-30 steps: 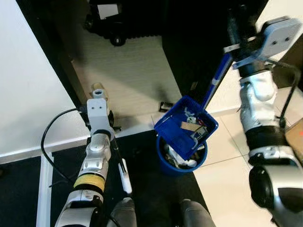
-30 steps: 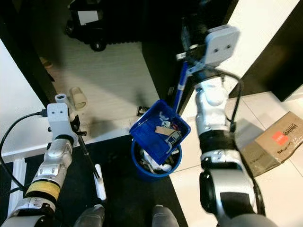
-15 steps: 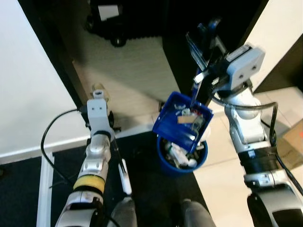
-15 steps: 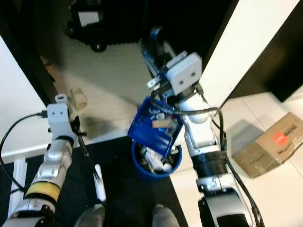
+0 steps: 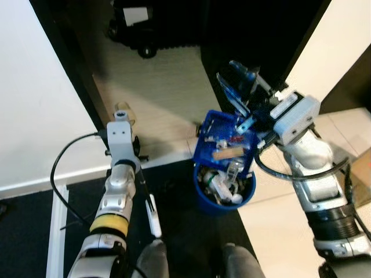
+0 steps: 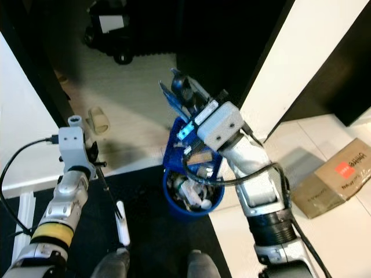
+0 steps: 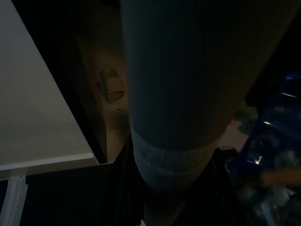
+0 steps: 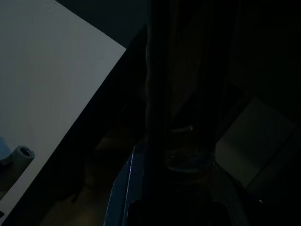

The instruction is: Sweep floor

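While the right tool (image 5: 250, 99) grips its handle, the blue dustpan (image 5: 223, 139) tips steeply, litter spilling into the blue bin (image 5: 204, 202); the left tool's state I cannot tell.

Glossy blue plastic dustpan (image 5: 223, 142)

I count one blue plastic dustpan (image 5: 223, 145) and one round blue bin (image 5: 223, 200). There is one brown cardboard box (image 6: 333, 182) and one beige cup (image 6: 98, 120). I see two silver arms (image 5: 116, 191).
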Available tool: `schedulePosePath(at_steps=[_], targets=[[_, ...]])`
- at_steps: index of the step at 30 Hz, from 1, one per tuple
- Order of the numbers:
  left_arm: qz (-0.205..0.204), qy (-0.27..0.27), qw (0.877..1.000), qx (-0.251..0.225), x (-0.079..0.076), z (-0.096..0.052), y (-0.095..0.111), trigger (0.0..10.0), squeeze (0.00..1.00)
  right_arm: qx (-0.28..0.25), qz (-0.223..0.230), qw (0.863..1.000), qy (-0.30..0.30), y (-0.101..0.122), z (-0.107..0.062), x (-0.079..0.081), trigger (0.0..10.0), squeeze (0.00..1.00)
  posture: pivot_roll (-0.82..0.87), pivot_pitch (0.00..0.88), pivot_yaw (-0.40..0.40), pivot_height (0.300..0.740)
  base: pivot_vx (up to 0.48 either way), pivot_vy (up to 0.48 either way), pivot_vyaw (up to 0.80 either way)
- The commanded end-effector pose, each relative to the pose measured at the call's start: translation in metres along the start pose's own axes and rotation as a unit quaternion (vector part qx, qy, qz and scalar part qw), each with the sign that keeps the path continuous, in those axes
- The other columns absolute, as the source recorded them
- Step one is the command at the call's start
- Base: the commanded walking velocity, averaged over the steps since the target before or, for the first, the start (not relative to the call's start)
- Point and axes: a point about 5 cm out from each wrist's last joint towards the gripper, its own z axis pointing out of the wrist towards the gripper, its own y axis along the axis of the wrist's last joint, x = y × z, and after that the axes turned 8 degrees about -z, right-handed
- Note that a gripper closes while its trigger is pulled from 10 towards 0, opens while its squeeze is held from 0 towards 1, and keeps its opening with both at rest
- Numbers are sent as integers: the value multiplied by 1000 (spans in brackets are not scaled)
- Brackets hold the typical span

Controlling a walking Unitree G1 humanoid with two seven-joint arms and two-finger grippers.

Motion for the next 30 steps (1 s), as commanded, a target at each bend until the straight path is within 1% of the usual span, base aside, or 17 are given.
schedulePosePath(at_steps=[1, 11, 15, 17, 19, 20, 22, 23, 24, 25, 26, 27, 28, 29, 30], targets=[[0, -7, 1000, -11, -1, 0, 5, 10000, 0, 0, -15, 1000, 17, 3, -1, 0, 10000, 0, 15, 64, -57, 740, 0, 0, 0], [1, -11, 1000, -10, -3, 1, 6, 10000, 0, -3, -16, 1000, 20, 10, 2, -3, 10000, 0, 19, 61, -56, 740, 0, 0, 0], [1, -10, 1000, -10, -2, 1, 7, 10000, 0, -9, -16, 1000, 14, 14, 6, -9, 10000, 0, 22, 59, -55, 740, 0, 0, 0], [2, -10, 1000, -11, -2, 2, 7, 10000, 0, -18, -27, 999, 8, 17, 12, -18, 10000, 0, 23, 58, -54, 740, 0, 0, 0], [3, -10, 1000, -11, -1, 2, 7, 10000, 0, -21, -31, 999, 6, 19, 14, -21, 10000, 0, 23, 58, -54, 740, 0, 0, 0], [3, -10, 1000, -11, -1, 2, 8, 10000, 0, -31, -45, 999, -2, 23, 21, -34, 10000, 0, 21, 56, -53, 740, 0, 0, 0], [3, -10, 1000, -12, -1, 3, 8, 10000, 0, -45, -48, 997, -29, 29, 30, -54, 10000, 0, 20, 55, -52, 740, 0, 0, 0], [3, -10, 1000, -12, -1, 3, 8, 10000, 0, -49, -46, 997, -39, 31, 33, -60, 10000, 0, 20, 55, -52, 740, 0, 0, 0], [3, -10, 1000, -12, -1, 3, 8, 10000, 0, -49, -46, 997, -39, 31, 33, -60, 10000, 0, 20, 55, -52, 740, 0, 0, 0], [3, -11, 1000, -12, -1, 3, 9, 10000, 0, -56, -47, 996, -52, 35, 37, -71, 10000, 0, 20, 54, -51, 740, 0, 0, 0], [3, -11, 1000, -12, -1, 3, 9, 10000, 0, -60, -47, 995, -59, 37, 39, -77, 10000, 0, 20, 54, -51, 740, 0, 0, 0], [3, -12, 1000, -12, -2, 4, 9, 10000, 0, -65, -50, 994, -70, 40, 43, -88, 10000, 0, 20, 52, -52, 740, 0, 0, 0], [3, -12, 1000, -13, -2, 4, 9, 10000, 0, -70, -52, 992, -87, 43, 47, -103, 10000, 0, 20, 51, -51, 740, 0, 0, 0], [3, -12, 1000, -13, -2, 4, 9, 10000, 0, -74, -52, 991, -99, 45, 49, -112, 10000, 0, 20, 51, -52, 740, 0, 0, 0], [3, -12, 1000, -13, -2, 4, 9, 10000, 0, -74, -52, 991, -99, 45, 49, -112, 10000, 0, 20, 51, -52, 740, 0, 0, 0]])
